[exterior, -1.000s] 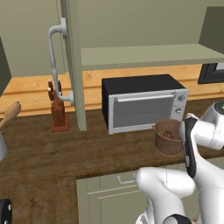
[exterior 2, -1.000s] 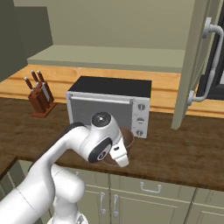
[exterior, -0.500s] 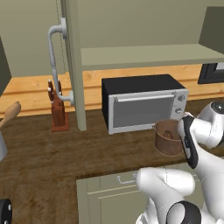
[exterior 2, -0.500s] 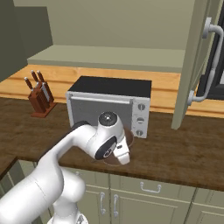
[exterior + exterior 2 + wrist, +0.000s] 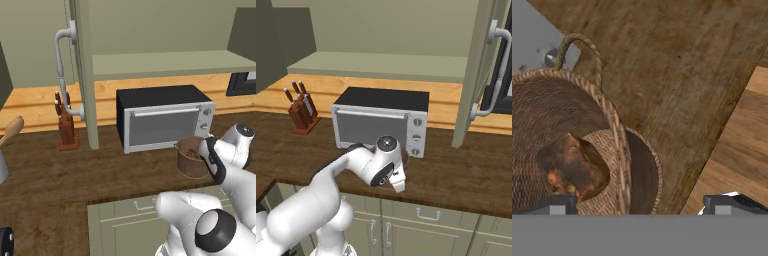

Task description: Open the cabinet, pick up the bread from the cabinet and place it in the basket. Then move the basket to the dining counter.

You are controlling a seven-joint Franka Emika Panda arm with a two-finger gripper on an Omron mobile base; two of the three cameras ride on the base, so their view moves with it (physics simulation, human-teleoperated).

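The brown woven basket (image 5: 189,158) stands on the dark wood counter in front of the toaster oven. The bread (image 5: 575,170), a dark-brown lump, lies inside the basket (image 5: 613,131). My gripper (image 5: 642,205) hangs open just over the basket's rim, one fingertip above its inside and the other outside it. In the base views the gripper (image 5: 216,165) (image 5: 399,182) sits at the basket's near right side, holding nothing. The olive cabinet (image 5: 165,64) above stands open, with its doors (image 5: 83,75) (image 5: 482,70) swung out. The dining counter is out of view.
A silver and black toaster oven (image 5: 162,122) (image 5: 381,122) stands right behind the basket. A knife block (image 5: 65,127) (image 5: 301,112) is further left. A wooden spoon (image 5: 12,128) pokes in at the far left. Low cabinets (image 5: 426,220) run under the counter edge.
My hand has crept slightly right and lower beside the basket. The jaws stay open and the basket has not moved.
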